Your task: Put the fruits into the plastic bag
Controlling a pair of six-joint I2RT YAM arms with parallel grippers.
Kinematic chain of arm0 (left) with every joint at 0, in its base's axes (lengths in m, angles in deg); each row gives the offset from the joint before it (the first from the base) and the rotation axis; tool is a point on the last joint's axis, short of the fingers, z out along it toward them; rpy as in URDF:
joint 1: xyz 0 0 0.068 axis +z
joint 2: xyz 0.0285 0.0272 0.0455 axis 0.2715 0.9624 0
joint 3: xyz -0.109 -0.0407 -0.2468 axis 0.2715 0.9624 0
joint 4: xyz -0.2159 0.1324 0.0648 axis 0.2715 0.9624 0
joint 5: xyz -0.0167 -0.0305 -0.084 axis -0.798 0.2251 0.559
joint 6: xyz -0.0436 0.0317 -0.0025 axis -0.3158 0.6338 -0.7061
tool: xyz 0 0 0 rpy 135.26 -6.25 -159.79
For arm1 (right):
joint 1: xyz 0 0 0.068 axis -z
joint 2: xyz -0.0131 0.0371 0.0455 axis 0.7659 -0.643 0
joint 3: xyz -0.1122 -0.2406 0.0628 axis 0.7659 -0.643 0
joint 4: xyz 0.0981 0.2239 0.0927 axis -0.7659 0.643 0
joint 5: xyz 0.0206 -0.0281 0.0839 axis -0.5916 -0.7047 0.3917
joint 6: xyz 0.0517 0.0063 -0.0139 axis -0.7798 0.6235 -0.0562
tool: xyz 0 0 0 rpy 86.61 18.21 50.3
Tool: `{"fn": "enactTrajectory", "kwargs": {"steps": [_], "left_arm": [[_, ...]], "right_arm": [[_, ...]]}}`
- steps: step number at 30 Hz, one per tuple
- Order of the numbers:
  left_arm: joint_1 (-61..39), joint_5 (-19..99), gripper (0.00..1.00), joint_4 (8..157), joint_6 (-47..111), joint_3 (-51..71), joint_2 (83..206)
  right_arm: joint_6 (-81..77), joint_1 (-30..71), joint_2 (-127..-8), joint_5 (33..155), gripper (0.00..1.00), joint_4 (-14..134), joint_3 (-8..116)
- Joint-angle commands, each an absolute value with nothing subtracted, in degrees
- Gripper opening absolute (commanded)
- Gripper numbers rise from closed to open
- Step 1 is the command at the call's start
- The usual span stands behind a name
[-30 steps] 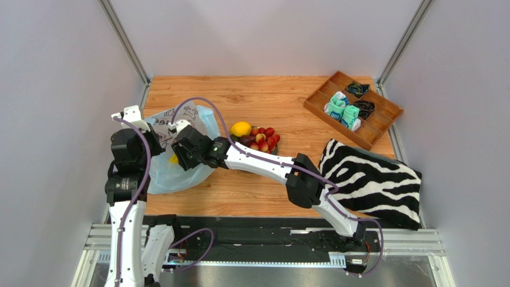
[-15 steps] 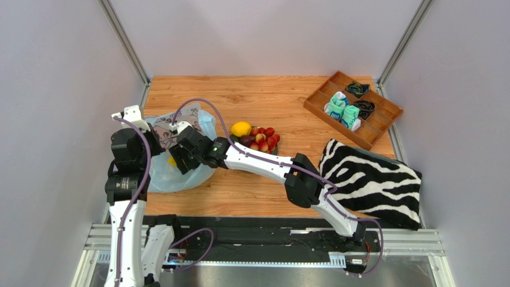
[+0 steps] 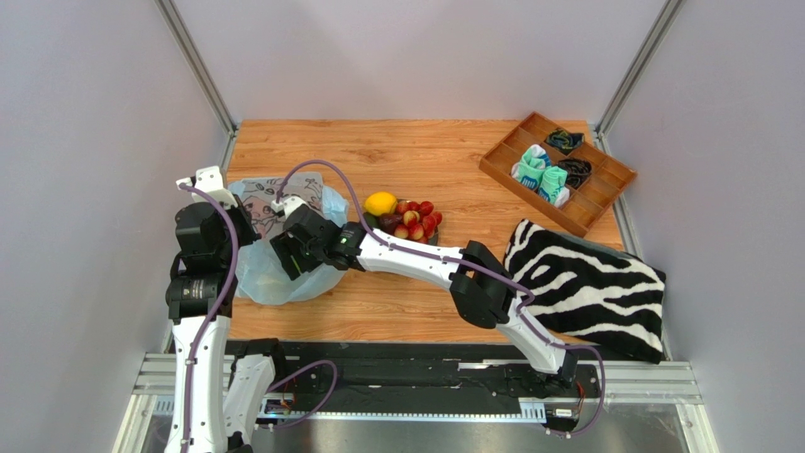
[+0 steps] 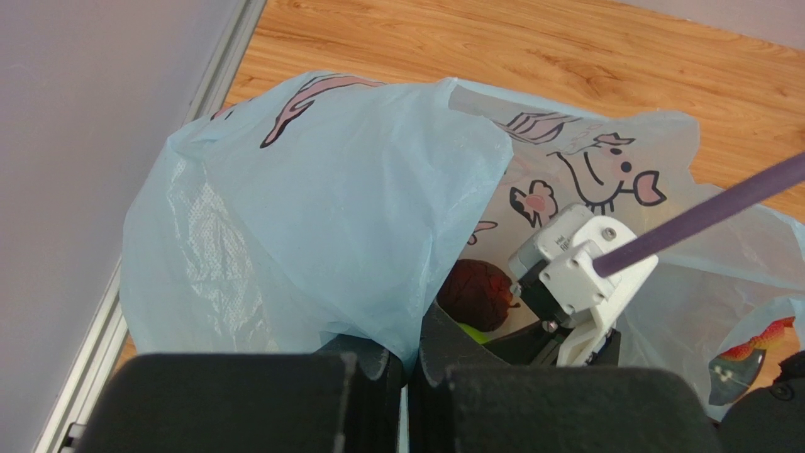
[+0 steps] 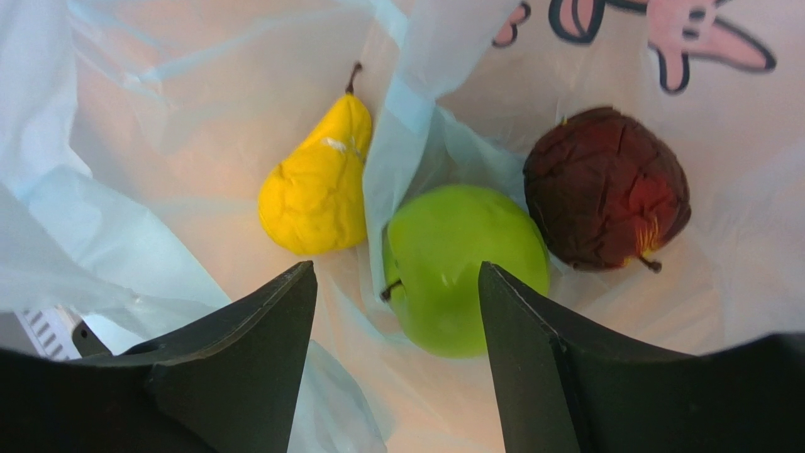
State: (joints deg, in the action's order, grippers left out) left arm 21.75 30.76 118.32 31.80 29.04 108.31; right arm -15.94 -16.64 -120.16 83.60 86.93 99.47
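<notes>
The pale blue plastic bag [image 3: 260, 278] lies at the table's left with its mouth held up. My left gripper [image 4: 408, 363] is shut on the bag's rim [image 4: 416, 283]. My right gripper [image 5: 395, 269] is inside the bag [image 5: 142, 142] and open, its fingers touching nothing. Below it lie a yellow pear [image 5: 316, 184], a green apple [image 5: 468, 264] and a dark red fruit [image 5: 605, 189], with the apple just beyond the fingertips. The left wrist view shows the dark red fruit [image 4: 479, 293] beside the right wrist. A lemon [image 3: 380, 203] and several small red fruits [image 3: 418, 219] sit on a dark plate.
A zebra-striped cloth [image 3: 586, 283] lies at the near right. A wooden compartment tray [image 3: 605, 203] with socks stands at the far right. The right arm [image 3: 425, 260] stretches across the table's middle in front of the plate. Walls close in both sides.
My right wrist has slid a little toward the near edge over the bag, and the bag has spread out round it. The pear glimpsed beside the wrist is now covered. The left arm has stayed put.
</notes>
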Motion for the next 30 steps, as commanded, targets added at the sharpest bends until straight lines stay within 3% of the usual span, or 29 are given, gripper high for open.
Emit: {"fn": "enactTrajectory", "kwargs": {"steps": [1,14,17,24,30], "left_arm": [[21.6,31.3,0.00,116.9,31.8,29.3,108.2],[21.7,31.3,0.00,117.0,31.8,29.2,108.2],[21.6,31.2,0.00,117.0,31.7,29.3,108.3],[21.6,32.4,0.00,117.0,31.7,29.3,108.0],[21.6,32.6,0.00,117.0,31.5,29.3,108.1]], "right_arm": [[-16.1,-16.9,-111.0,85.6,0.67,75.9,91.8],[-11.5,-19.8,-88.4,89.0,0.69,63.1,72.0],[-11.2,-19.7,-83.6,86.6,0.69,62.8,67.4],[-10.0,-18.7,-70.3,66.4,0.69,70.7,56.8],[-15.1,-10.2,-64.4,66.2,0.70,73.5,47.9]]}}
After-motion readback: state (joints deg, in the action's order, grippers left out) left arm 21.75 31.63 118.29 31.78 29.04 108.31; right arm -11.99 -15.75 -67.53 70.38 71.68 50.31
